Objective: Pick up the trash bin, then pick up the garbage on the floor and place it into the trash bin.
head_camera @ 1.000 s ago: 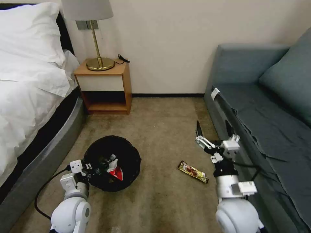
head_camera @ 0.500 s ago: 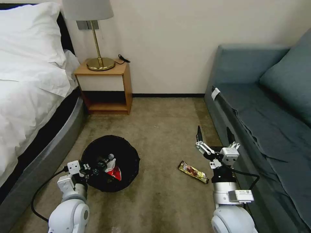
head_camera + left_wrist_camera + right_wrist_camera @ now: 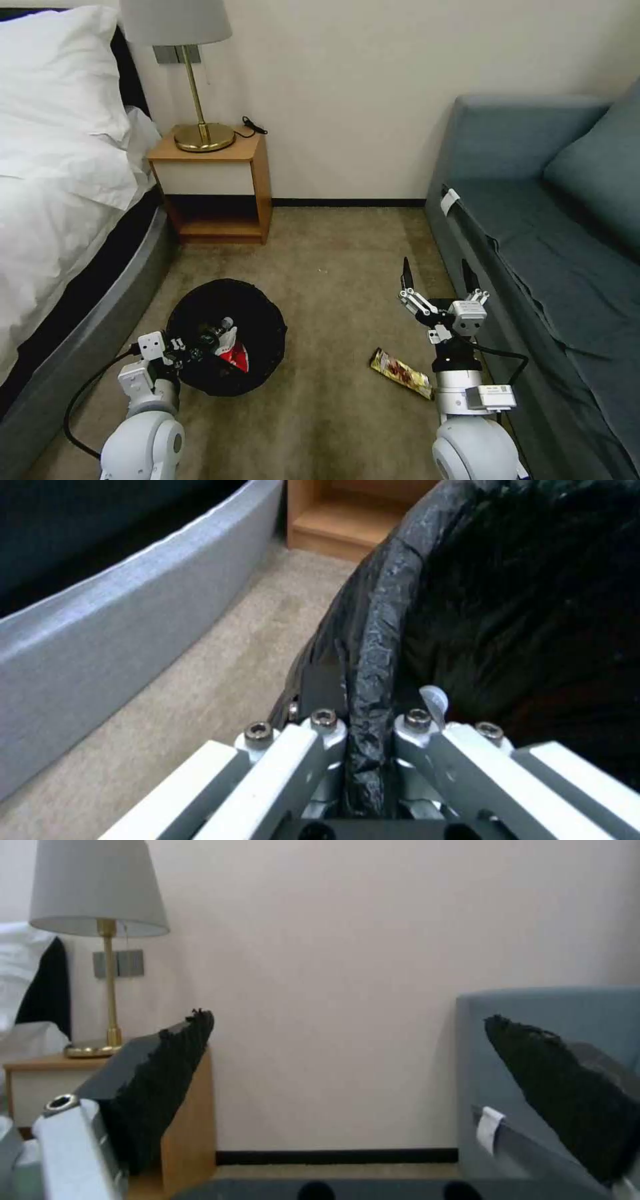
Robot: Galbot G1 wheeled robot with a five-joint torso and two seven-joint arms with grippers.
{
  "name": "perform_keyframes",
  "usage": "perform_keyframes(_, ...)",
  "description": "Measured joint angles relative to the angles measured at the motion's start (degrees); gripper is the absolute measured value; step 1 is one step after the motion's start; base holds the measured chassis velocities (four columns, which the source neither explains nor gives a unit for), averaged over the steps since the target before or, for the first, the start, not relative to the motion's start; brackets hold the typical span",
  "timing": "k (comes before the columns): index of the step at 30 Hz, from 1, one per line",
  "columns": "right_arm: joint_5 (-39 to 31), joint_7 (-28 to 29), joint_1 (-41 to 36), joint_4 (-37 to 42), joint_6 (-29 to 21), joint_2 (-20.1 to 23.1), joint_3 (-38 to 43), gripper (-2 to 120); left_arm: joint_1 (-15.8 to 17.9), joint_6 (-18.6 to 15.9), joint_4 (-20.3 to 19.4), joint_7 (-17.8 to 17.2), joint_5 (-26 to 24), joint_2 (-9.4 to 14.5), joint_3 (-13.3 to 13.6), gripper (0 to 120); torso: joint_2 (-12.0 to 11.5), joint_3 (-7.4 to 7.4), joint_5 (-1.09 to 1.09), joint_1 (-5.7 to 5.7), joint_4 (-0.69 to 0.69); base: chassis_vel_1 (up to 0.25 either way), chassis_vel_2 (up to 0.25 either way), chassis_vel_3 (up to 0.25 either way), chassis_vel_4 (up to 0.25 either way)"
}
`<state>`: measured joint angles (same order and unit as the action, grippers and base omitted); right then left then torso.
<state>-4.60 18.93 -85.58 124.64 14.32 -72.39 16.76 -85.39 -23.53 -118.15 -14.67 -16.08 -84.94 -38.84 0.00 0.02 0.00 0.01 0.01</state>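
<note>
Left claw (image 3: pixel 190 351) is clamped on the left rim of the trash bin (image 3: pixel 257 313), black liner pinched tight between its fingers (image 3: pixel 320 760). Just beyond that claw, inside the bin, lie a red-and-white packet (image 3: pixel 235 352) and a small clear bottle (image 3: pixel 215 331). Right claw (image 3: pixel 437 275) hangs spread wide and empty, fingertips pointing toward the far wall, sofa (image 3: pixel 547 220) close on its outer side. Behind and a little inward of it, the long snack wrapper (image 3: pixel 400 372) lies flat on the carpet (image 3: pixel 333 280).
</note>
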Motion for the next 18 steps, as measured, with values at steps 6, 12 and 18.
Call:
perform_keyframes(6,-0.15,-0.33,0.37,-0.6,0.1,0.26,-0.21,100,0.26,0.09,0.64,0.0,-0.02,0.12,-0.06,3,0.0,-0.02,-0.01,-0.01,-0.01,-0.022,0.02,0.026,-0.022)
perform_keyframes(12,-0.2,-0.66,0.65,-0.92,-0.01,0.09,-0.59,100,0.4,0.09,0.71,0.0,-0.11,0.21,-0.08,3,0.01,-0.02,0.0,-0.01,0.0,0.0,0.0,0.0,0.0)
perform_keyframes(18,-0.17,-1.0,1.06,-0.92,-0.16,-0.06,-0.98,100,0.27,0.1,0.71,-0.03,-0.26,0.22,-0.15,3,0.0,-0.02,0.0,-0.01,-0.01,-0.01,0.006,0.011,-0.012)
